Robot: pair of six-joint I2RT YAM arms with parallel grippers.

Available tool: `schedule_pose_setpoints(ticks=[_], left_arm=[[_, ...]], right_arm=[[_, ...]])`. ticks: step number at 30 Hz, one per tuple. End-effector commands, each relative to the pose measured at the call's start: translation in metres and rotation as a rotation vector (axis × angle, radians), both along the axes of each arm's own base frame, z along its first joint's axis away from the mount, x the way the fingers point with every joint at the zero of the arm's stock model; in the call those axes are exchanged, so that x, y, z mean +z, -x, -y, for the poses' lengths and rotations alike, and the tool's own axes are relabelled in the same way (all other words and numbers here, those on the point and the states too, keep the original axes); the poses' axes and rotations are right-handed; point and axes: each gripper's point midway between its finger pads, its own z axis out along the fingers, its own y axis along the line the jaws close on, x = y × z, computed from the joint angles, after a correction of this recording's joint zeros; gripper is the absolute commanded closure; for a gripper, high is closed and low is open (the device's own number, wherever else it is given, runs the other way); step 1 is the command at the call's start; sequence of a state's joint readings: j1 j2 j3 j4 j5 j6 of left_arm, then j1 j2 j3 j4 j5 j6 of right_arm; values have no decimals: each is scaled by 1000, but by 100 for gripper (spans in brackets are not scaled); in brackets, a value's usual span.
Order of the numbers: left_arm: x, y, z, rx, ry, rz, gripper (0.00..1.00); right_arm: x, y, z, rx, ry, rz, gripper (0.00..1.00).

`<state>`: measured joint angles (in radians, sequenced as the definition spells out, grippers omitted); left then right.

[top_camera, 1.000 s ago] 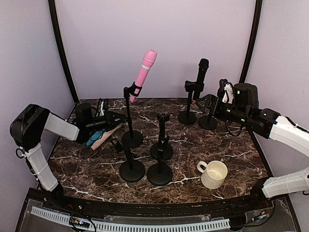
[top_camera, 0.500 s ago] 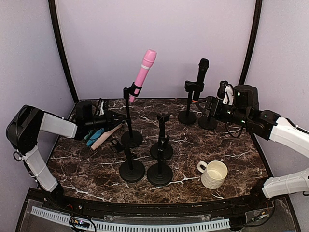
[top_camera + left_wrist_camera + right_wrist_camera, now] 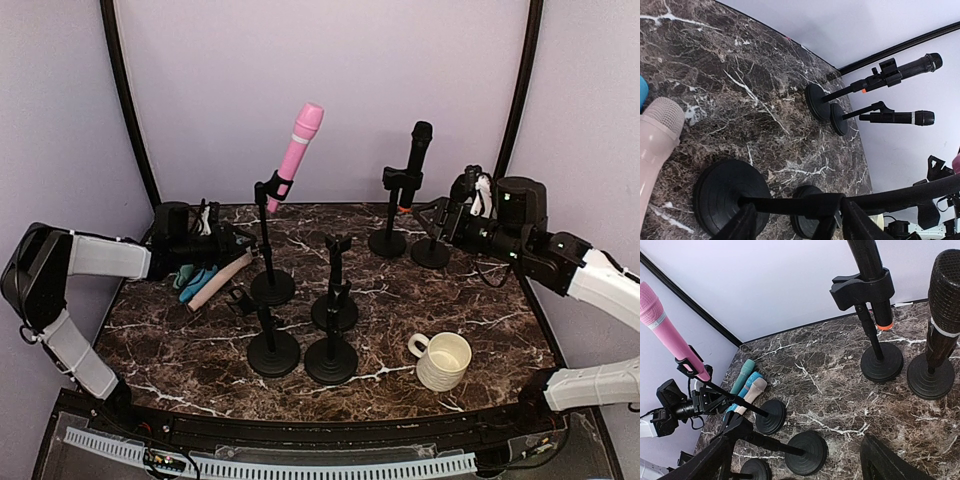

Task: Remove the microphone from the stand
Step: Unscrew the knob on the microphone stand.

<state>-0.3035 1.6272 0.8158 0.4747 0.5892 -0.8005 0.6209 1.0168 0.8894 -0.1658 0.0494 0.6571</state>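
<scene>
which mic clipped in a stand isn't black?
The pink microphone, on the tall stand left of centre. Both others clipped in are black: the higher black microphone and the lower black microphone.

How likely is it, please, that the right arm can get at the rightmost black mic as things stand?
Probably yes. The right gripper hovers close to the rightmost mic with jaws open, and nothing stands between them; the neighbouring stand is off to one side.
</scene>
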Motion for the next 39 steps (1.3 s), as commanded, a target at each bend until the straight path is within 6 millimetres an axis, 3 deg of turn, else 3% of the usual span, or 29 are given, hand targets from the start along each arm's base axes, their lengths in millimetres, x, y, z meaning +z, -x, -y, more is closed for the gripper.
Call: schedule_pose_setpoints(ticks=[1, 6, 12, 23, 27, 39], left_arm=[[43, -8, -21, 54, -157, 180, 36], [76, 5, -29, 10, -277, 406, 33], [99, 38, -13, -228, -395, 718, 33], [69, 52, -17, -325, -763, 1021, 35], [54, 58, -2, -387, -877, 1097, 35], [27, 40, 10, -458, -1040, 1147, 44]], right_arm=[[13, 3, 9, -28, -30, 40, 10], [15, 7, 14, -37, -29, 49, 10], [15, 7, 14, -32, -25, 56, 10], [14, 8, 15, -32, -23, 61, 10], [14, 7, 15, -35, -17, 61, 10], [11, 6, 16, -44, -6, 55, 10]])
